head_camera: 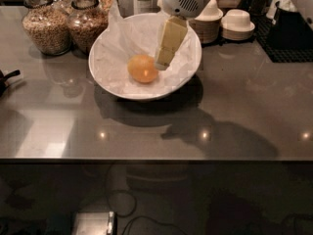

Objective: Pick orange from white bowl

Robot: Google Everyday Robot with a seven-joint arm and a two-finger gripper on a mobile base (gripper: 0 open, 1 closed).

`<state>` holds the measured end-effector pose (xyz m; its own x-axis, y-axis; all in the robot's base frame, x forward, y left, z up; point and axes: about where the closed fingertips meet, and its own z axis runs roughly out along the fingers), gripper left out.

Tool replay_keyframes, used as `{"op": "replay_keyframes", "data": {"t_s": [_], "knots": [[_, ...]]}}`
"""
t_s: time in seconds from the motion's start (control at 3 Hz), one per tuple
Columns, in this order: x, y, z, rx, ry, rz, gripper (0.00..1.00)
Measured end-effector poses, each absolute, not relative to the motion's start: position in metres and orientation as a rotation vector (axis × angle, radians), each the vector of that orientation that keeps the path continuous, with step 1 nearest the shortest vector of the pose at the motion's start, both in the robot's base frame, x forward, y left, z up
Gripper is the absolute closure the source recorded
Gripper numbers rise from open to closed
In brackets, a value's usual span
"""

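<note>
The orange [143, 68] lies in the middle of the white bowl [117, 89], on its crinkled white paper lining. The bowl stands on the grey counter. My gripper [163, 61] hangs over the bowl's right half from the white arm above, its cream-coloured fingers [170, 40] pointing down and left. The tip is just right of the orange, close to it, holding nothing.
Two glass jars of grain [47, 27] stand behind the bowl at the left. Stacks of small cream bowls [236, 25] stand at the back right beside a black rack [288, 35]. A dark object [6, 79] pokes in at the left edge. The counter's front edge runs below the bowl.
</note>
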<state>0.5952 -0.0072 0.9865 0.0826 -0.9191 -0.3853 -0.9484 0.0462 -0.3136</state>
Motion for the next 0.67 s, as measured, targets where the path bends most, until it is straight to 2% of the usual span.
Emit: {"op": "replay_keyframes", "data": {"t_s": [0.67], "knots": [[0.604,-0.002,0.971,-1.813,1.872,0.119,0.00]]}}
